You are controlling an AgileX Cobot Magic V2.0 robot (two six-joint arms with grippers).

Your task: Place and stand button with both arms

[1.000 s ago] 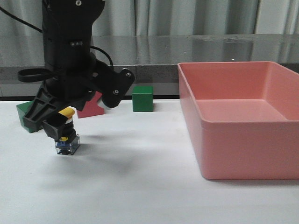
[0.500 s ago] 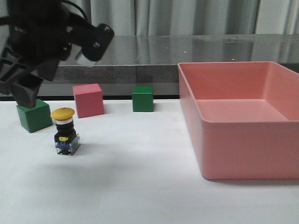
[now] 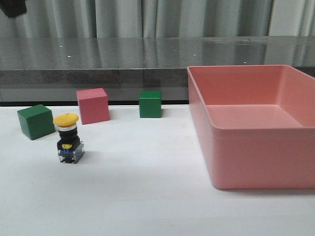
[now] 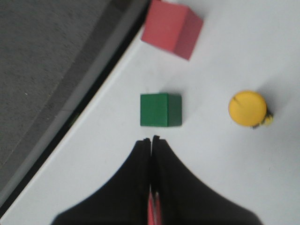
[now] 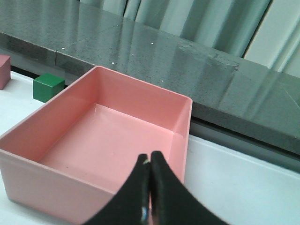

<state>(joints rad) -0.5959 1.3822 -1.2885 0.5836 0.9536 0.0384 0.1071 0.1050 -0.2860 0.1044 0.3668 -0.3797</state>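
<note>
Button point(image 3: 68, 139) stands before three cubes point(image 3: 92, 105); bin point(image 3: 256, 129) seemingly right.

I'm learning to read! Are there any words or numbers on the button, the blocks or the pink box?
None can be read.
The button shows a small yellow patch on its black body, too small to tell if it is writing.
The cubes and the pink bin look plain.

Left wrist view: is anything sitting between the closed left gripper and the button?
Nothing lies directly between. The green cube sits just ahead of the left gripper, offset to one side of the line to the button, which stands upright on bare table.
</note>
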